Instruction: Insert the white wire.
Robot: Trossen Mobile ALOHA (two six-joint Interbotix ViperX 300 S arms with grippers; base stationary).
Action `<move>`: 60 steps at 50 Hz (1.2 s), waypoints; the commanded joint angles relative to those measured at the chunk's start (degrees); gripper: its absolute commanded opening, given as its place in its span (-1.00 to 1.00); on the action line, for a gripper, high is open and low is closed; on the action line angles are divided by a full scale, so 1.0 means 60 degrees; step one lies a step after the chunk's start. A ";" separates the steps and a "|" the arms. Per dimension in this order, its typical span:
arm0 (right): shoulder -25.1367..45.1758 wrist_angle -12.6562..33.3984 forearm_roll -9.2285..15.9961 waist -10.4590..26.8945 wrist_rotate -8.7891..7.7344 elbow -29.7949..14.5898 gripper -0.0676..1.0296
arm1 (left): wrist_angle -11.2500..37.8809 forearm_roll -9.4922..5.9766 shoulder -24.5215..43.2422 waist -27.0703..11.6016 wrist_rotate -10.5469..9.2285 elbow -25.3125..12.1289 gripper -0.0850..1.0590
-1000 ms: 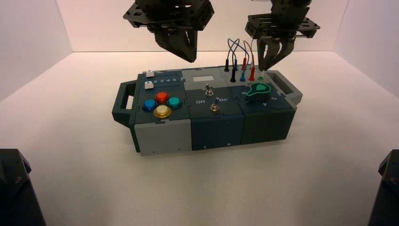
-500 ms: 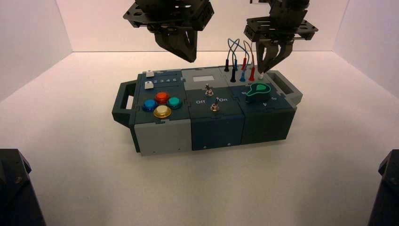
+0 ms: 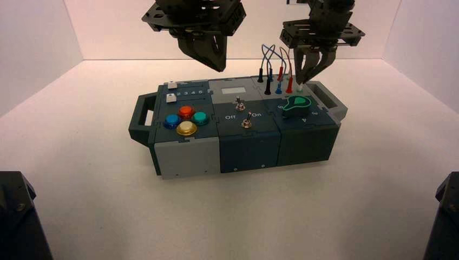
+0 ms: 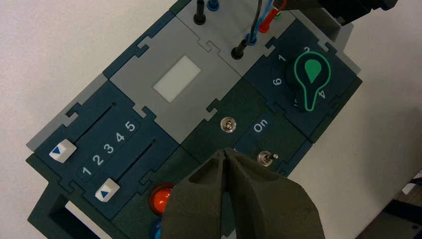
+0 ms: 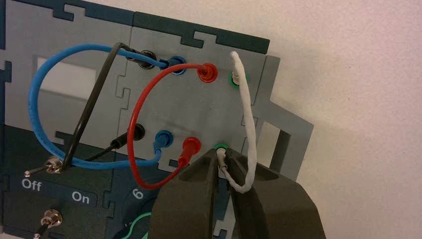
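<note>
Where fingertips meet, white wire's plug (image 5: 222,158) between

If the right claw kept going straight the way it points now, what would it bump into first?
Probably the white plug between the right gripper's tips, then the green-ringed socket beneath; exact depth is unclear.

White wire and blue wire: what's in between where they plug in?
In the right wrist view, the red wire's plugs sit between those of the white wire and the blue wire.
</note>
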 commanded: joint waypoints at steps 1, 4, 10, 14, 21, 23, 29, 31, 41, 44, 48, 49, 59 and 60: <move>-0.0161 -0.0059 -0.0015 0.0117 0.0000 -0.0146 -0.92 | -0.0044 0.0029 -0.0146 0.0029 0.0044 -0.0249 -0.91; -0.0308 -0.0073 -0.0029 0.0117 0.0000 -0.0117 -0.89 | -0.0044 0.0015 -0.0161 0.0029 0.0029 -0.0234 -0.91; -0.0439 -0.0015 -0.0029 0.0132 -0.0029 -0.0103 -0.79 | -0.0044 0.0029 -0.0176 0.0044 0.0029 -0.0190 -0.90; -0.0410 0.0132 -0.0015 0.0117 -0.0029 -0.0146 -0.55 | -0.0044 0.0029 -0.0176 0.0059 0.0029 -0.0176 -0.91; -0.0410 0.0146 -0.0044 0.0117 -0.0015 -0.0176 -0.37 | -0.0044 0.0059 -0.0190 0.0073 0.0044 -0.0176 -0.91; -0.0396 0.0176 -0.0029 0.0117 -0.0029 -0.0190 -0.29 | -0.0044 0.0059 -0.0190 0.0073 0.0044 -0.0176 -0.91; -0.0469 0.0220 -0.0059 0.0117 -0.0029 -0.0220 -0.28 | -0.0044 0.0073 -0.0190 0.0088 0.0044 -0.0176 -0.91; -0.0498 0.0249 -0.0059 0.0132 -0.0015 -0.0220 -0.28 | -0.0044 0.0088 -0.0220 0.0103 0.0029 -0.0176 -0.91; -0.0615 0.0527 -0.0073 0.0117 0.0044 -0.0220 -0.27 | 0.0029 0.0132 -0.0352 0.0146 0.0044 -0.0161 -0.90; -0.0615 0.0659 -0.0073 0.0117 0.0044 -0.0205 -0.27 | 0.0059 0.0205 -0.0439 0.0205 0.0044 -0.0161 -0.91; -0.0630 0.0791 -0.0073 0.0117 0.0044 -0.0176 -0.27 | 0.0146 0.0220 -0.0586 0.0278 0.0029 -0.0161 -0.91; -0.0659 0.0879 -0.0073 0.0117 0.0044 -0.0161 -0.27 | 0.0205 0.0249 -0.0688 0.0366 0.0029 -0.0146 -0.91; -0.0923 0.0952 -0.0103 0.0220 -0.0029 -0.0205 -0.27 | 0.0366 0.0278 -0.1201 0.0732 0.0044 0.0044 -0.90; -0.0952 0.0952 -0.0103 0.0249 -0.0029 -0.0220 -0.27 | 0.0381 0.0278 -0.1289 0.0776 0.0059 0.0103 -0.91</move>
